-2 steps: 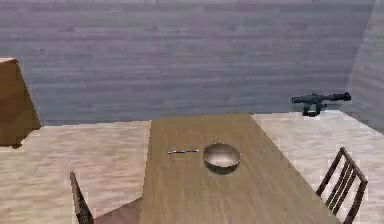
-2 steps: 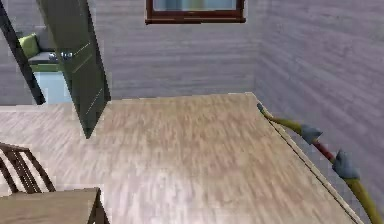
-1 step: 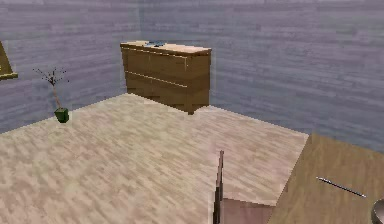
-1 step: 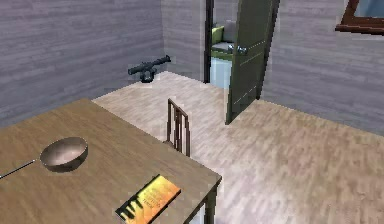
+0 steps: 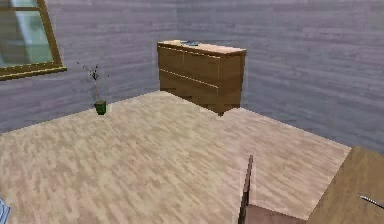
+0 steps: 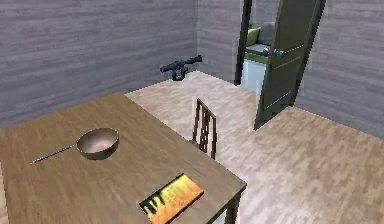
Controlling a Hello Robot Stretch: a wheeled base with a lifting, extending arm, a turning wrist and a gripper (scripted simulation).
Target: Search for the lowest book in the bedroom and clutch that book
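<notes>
A flat orange and yellow book point(image 6: 172, 197) lies on the wooden table point(image 6: 60, 165), close to the table's near right corner. In the forward view a wooden dresser point(image 5: 202, 78) stands against the far wall. A thin flat bluish thing point(image 5: 190, 43) rests on its top; I cannot tell what it is.
A bowl with a thin utensil beside it sits on the table. A wooden chair point(image 6: 205, 125) stands at the table's right side. A dark thing shaped like a rocket launcher lies by the far wall, near an open dark door point(image 6: 290, 60). A potted plant point(image 5: 98, 100) stands to the right of a window point(image 5: 20, 40).
</notes>
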